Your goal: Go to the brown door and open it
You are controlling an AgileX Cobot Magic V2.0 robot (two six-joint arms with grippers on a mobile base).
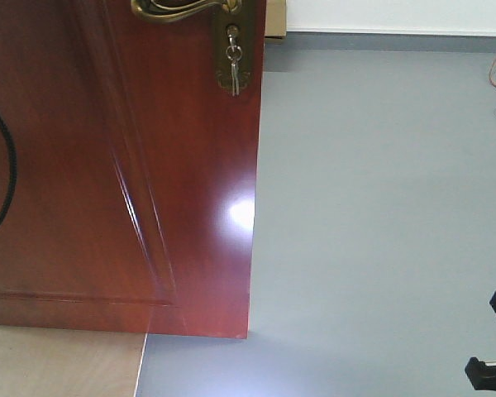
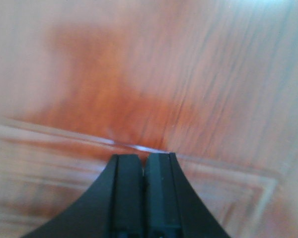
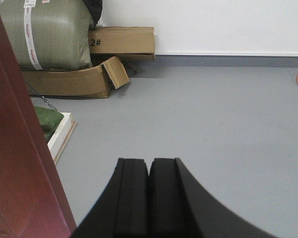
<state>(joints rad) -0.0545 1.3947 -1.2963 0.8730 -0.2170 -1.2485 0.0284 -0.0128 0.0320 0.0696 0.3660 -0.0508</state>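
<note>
Left claw pinched closed, facing brown door; right claw closed, level over floor.

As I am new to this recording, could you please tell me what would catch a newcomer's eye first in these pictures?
The glossy brown door fills the left of the front view, with its brass lever handle and hanging keys at the top edge. The left gripper, shut, points close at the door's panel, while the right gripper, also shut, faces grey floor with cardboard boxes by the far wall.
</note>
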